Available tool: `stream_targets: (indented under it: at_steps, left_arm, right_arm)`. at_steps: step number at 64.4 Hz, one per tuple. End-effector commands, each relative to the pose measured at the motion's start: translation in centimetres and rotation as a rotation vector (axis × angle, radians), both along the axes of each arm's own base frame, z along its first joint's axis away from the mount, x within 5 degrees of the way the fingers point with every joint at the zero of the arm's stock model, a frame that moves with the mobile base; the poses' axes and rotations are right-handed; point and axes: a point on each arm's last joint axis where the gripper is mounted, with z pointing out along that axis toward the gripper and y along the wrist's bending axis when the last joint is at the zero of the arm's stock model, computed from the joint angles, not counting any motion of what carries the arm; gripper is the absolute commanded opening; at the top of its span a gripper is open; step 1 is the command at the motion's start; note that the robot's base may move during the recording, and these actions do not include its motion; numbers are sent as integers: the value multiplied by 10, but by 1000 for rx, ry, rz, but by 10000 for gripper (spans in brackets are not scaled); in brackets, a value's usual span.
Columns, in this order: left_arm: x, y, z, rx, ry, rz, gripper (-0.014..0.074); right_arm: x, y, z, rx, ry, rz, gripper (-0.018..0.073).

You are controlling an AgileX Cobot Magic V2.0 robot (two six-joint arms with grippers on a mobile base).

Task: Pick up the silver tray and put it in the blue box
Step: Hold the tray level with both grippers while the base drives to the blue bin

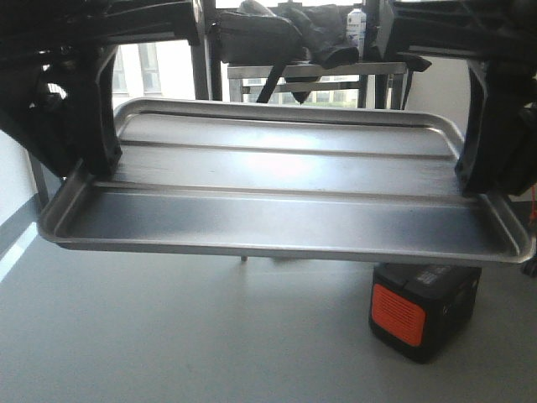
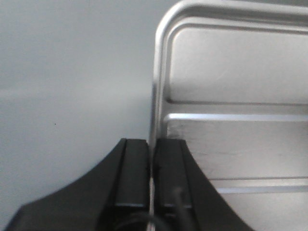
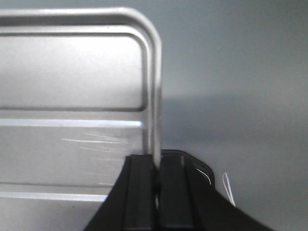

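The silver tray [image 1: 285, 201] hangs in the air above the grey floor [image 1: 168, 336], nearly level, with its near long rim a little lower. It is carried by its two short ends, I think because it is too wide for one arm and this grip keeps it balanced. The left gripper [image 2: 151, 159] has its two pads pressed together on the thin rim of the left end. The right gripper [image 3: 156, 166] pinches the rim of the right end in the same way. The blue box appears in no view, so the carrying step seems not yet finished. Under the tray's right end a black unit [image 1: 424, 309] with an orange panel stands on the floor. A small bottle [image 1: 357, 29] stands far behind.
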Motion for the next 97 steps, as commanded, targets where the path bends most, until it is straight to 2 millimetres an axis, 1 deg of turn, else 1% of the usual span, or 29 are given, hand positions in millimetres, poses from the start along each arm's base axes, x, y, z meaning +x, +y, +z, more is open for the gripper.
stream_targets:
  at_steps: [1,97]
  left_arm:
    - [-2,-5,19,-112,-65,-19,-15]
    - [-2,-5,19,-112,-65,-19,-15]
  right_arm:
    - [2,5,18,93,-92,15,59]
    - [2,5,18,93,-92,15,59]
